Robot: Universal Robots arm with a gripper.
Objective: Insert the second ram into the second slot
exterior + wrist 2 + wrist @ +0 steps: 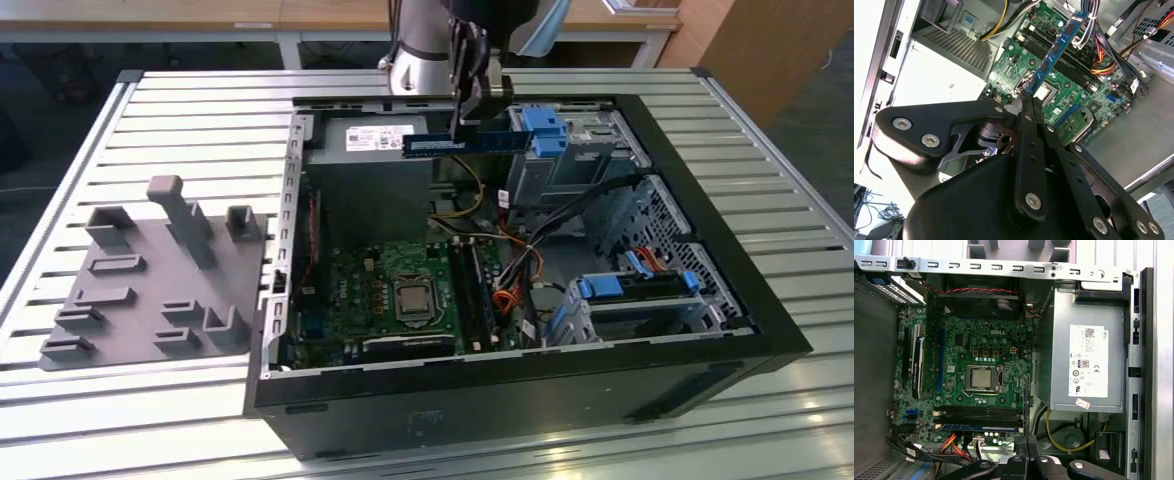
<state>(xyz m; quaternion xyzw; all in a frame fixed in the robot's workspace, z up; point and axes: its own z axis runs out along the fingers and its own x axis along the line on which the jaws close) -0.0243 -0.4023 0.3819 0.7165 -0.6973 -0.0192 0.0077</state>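
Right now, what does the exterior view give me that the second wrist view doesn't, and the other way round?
Exterior view: the grey fixture block beside the open case, the blue drive-bay clips, and the second ram held up over the case, not yet seated. Second wrist view: a close look at the fingers clamped on the ram, with the power supply's vent grille behind. Both: the gripper shut on the ram, the motherboard and the CPU socket.
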